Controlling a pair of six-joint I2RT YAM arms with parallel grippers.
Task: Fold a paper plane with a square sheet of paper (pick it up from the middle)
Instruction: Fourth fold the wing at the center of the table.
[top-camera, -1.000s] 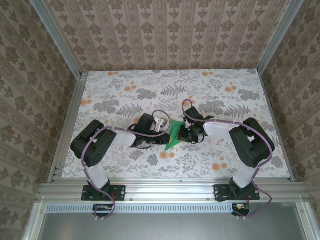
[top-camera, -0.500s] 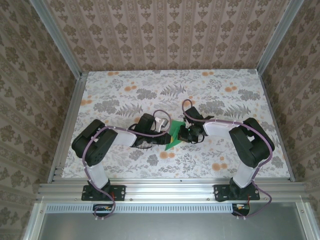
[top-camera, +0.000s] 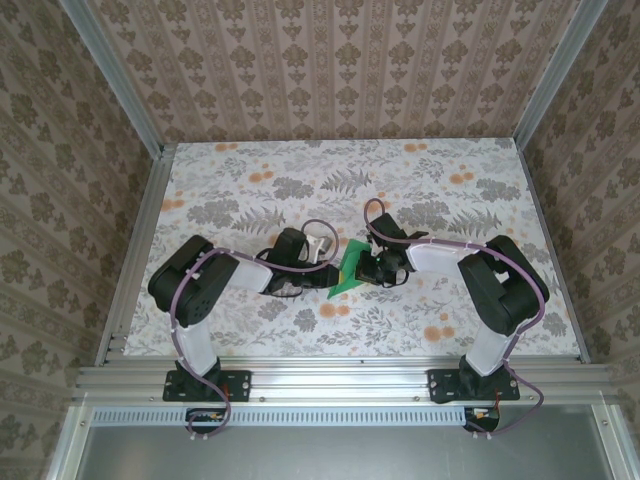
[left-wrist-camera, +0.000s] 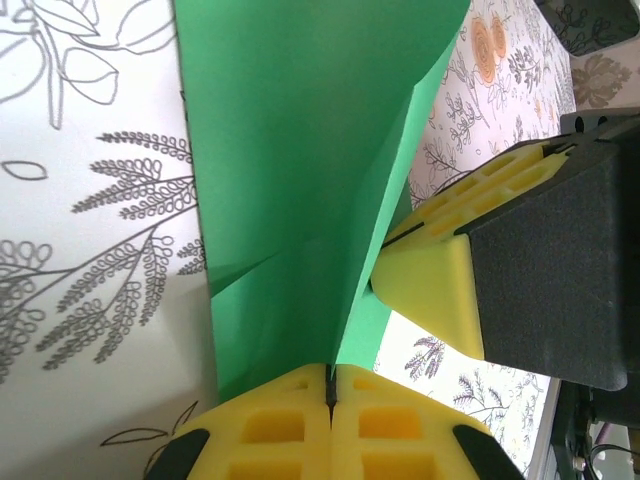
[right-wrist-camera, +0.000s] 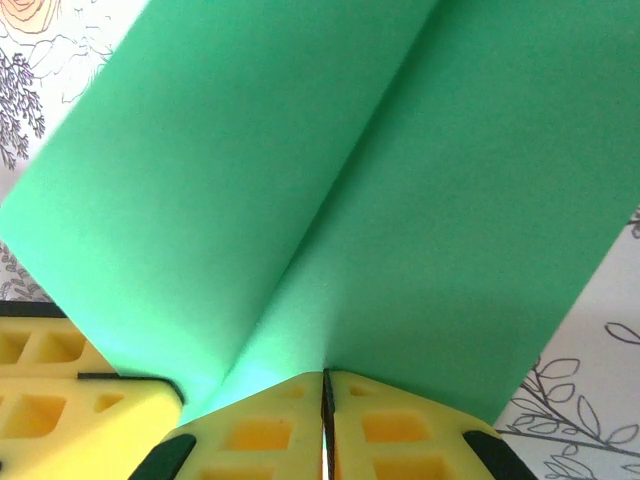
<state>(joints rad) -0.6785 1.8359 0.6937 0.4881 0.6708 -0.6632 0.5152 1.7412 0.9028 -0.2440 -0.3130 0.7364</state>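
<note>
Holding the square sheet of paper mid-way across the table — left gripper and right gripper both clamped on it from opposite sides, seemingly along one crease — long axis running near-to-far between them

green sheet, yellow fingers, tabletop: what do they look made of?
green sheet: thin paper, matte and plain. It holds sharp creases and bends freely.
fingers: yellow, matte, with moulded square pockets. Likely soft plastic or rubber, can't tell which.
tabletop: smooth printed floral covering. What lies beneath is unclear.
</note>
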